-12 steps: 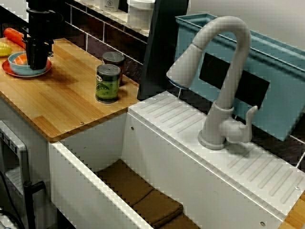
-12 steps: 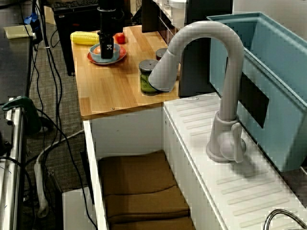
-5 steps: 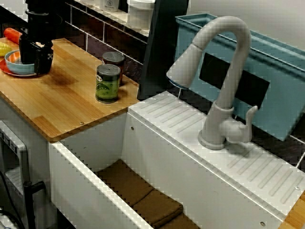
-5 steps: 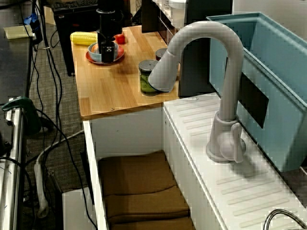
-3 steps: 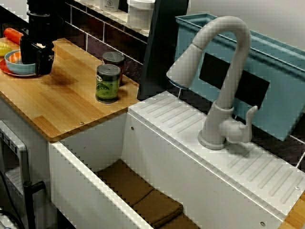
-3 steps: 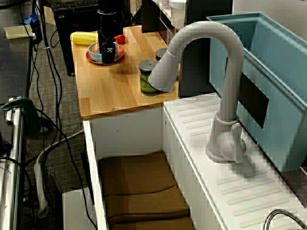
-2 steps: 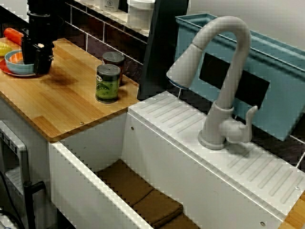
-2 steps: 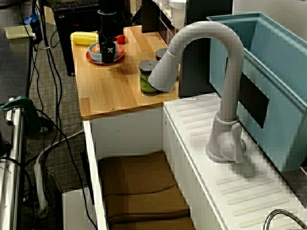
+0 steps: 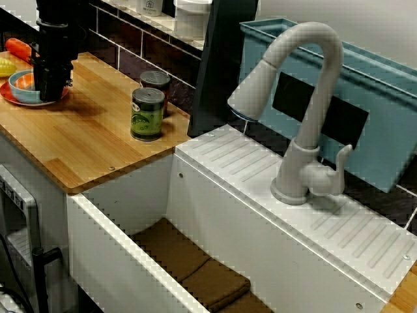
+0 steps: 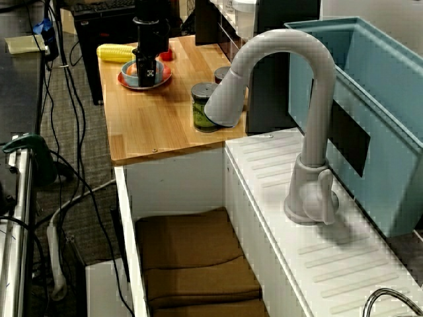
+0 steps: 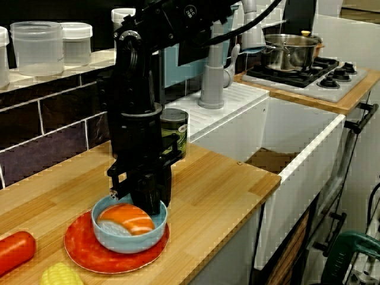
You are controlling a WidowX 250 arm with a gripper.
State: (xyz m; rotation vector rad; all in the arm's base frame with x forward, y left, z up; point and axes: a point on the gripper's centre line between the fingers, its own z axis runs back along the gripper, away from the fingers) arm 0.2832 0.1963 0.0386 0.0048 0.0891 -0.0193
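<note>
**Gripper at the rim of a blue bowl on a wooden counter**

In the view from the counter end, read from left to right, an orange-red carrot-like piece (image 11: 13,252) lies at 9 o'clock of the red plate (image 11: 83,250). A yellow corn cob (image 11: 59,276) lies at 8 o'clock of the plate, near it but apart. The plate rests flat on the wooden countertop (image 11: 219,184) and carries the blue bowl (image 11: 127,242). The bowl holds a piece of salmon sushi (image 11: 127,218), orange on white.

The black gripper (image 11: 147,205) points straight down, and its tips meet the bowl at about 1 o'clock of the rim, just behind the sushi. The jaws are nearly shut on the rim. The view along the counter shows the same gripper (image 10: 147,72) upright over the bowl, but no more of the jaws.

A green-labelled can (image 11: 175,136) stands well apart at 1 o'clock of the bowl, with a second can behind it. Further right come the grey faucet (image 11: 214,77), the white sink (image 11: 309,148) and a steel pot (image 11: 291,53) on the stove.

Judged from these views, the work stands at the contact stage. The gripper is down at the bowl, while the bowl sits level on its plate, not lifted and with the sushi inside.
</note>
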